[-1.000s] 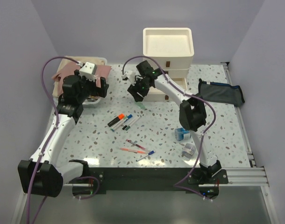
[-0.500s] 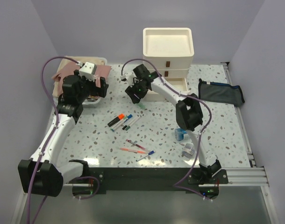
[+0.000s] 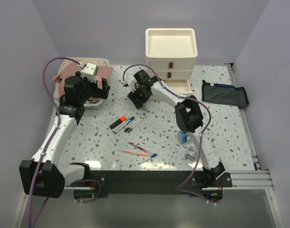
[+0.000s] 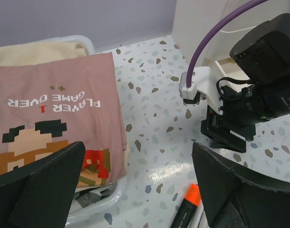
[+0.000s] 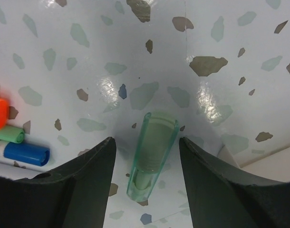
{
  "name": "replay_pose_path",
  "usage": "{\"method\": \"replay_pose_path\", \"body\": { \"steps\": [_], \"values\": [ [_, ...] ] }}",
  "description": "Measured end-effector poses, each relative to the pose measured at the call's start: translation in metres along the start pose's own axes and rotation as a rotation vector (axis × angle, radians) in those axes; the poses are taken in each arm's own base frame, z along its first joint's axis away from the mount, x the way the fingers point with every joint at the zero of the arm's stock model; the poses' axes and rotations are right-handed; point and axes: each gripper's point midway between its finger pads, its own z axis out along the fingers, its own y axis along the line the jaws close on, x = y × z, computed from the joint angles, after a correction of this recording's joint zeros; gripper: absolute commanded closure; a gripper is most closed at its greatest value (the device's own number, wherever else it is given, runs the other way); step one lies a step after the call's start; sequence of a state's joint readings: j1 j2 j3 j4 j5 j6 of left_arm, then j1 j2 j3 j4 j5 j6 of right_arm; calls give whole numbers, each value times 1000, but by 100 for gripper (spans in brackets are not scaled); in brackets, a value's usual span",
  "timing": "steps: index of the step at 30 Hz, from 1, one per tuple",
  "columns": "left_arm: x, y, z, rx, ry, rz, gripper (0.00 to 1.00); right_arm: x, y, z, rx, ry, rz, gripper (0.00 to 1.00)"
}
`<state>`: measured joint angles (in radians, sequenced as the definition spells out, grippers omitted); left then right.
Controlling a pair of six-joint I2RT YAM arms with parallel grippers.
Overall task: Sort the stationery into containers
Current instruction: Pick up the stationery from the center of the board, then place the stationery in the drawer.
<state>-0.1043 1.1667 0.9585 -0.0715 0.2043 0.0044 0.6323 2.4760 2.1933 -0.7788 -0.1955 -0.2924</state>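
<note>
Two jaws of the right gripper (image 5: pixel 146 142) stand partly open, one on each side of the pale-green highlighter (image 5: pixel 152 159). A narrow gap shows on both sides, so it has hold of nothing. The highlighter lies flat on the table (image 5: pixel 230 38) near the drawer unit (image 3: pixel 171 61); from above the gripper hides most of it. Three marker caps (image 5: pixel 12 137) are cut off at the wrist view's left edge. The blue roll (image 3: pixel 184 138) is half hidden behind the right arm. The left gripper (image 4: pixel 140 185) is spread wide and empty.
</note>
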Motion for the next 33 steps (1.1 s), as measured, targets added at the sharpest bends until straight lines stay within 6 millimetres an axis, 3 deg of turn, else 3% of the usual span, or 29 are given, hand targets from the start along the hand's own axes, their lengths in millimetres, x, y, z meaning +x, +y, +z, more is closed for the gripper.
{"method": "replay_pose_path", "body": {
  "steps": [4,7,8,12,21,25,30,33],
  "values": [
    [0,0,1,0,2,0,0,0,-5,2,28,2,2,41],
    [0,0,2,1,1,-1,0,0,-5,3,31,3,2,54],
    [0,0,2,1,2,-1,0,0,-6,3,35,2,2,67],
    [2,0,4,2,8,-2,0,0,-6,3,28,1,-4,88],
    [-3,-1,6,13,-1,0,0,2,1,-6,-7,9,-34,94],
    [-5,-2,6,18,-4,0,0,-11,3,-39,3,-15,-94,95],
    [-10,-3,7,29,-28,5,0,-51,-4,-122,88,-150,-194,95],
    [-14,-5,9,37,-44,-3,0,-65,-15,-163,157,-212,-246,95]
  ]
}}
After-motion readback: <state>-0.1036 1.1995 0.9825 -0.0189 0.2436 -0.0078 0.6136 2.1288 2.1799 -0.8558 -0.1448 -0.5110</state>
